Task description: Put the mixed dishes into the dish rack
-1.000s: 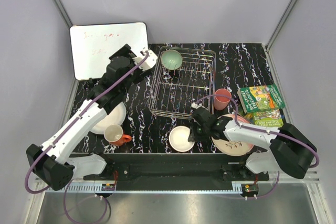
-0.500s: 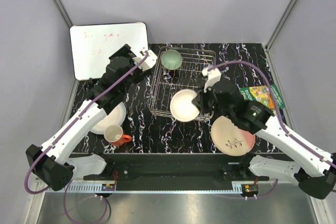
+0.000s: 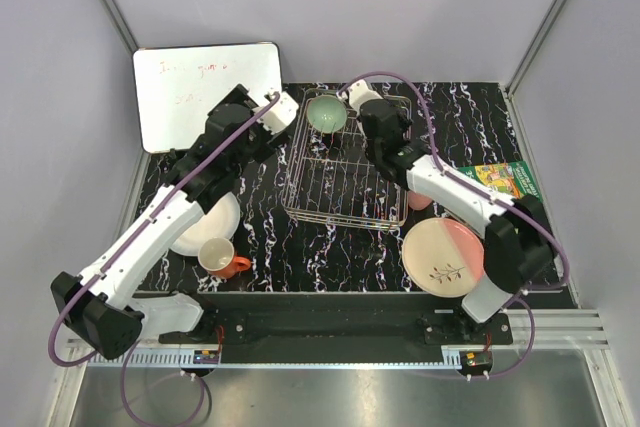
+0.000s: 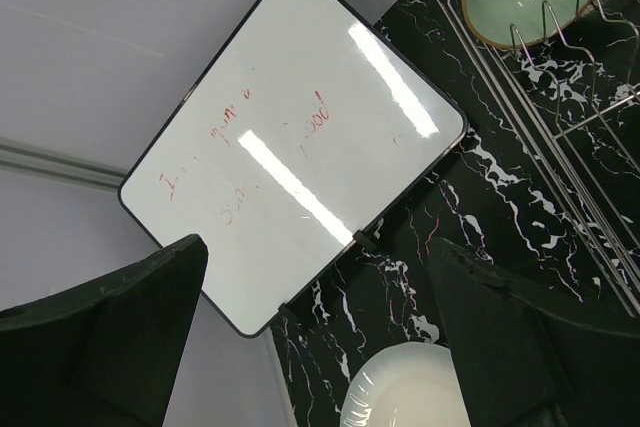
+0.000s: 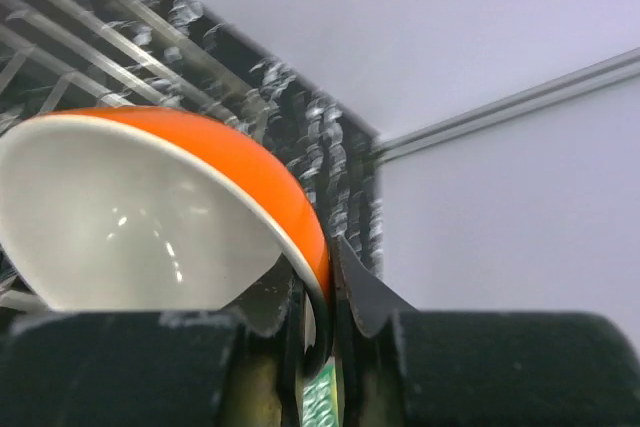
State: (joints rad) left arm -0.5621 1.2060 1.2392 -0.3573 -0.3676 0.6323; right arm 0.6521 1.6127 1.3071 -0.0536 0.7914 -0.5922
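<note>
- Black marbled table; whiteboard at far left.
- Left gripper spread wide, empty, just left of rack.
- White plate, orange mug on table, left of rack.
- Mid-table rack, mint bowl in its far-left corner.
- Right gripper clamped on rim of orange-and-white bowl, above rack.
- Pink cup, twig plate on table, right of rack.

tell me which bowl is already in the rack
The mint green bowl, in the far left corner of the dish rack; the orange-and-white bowl is gripped by its rim in the right tool.
</note>
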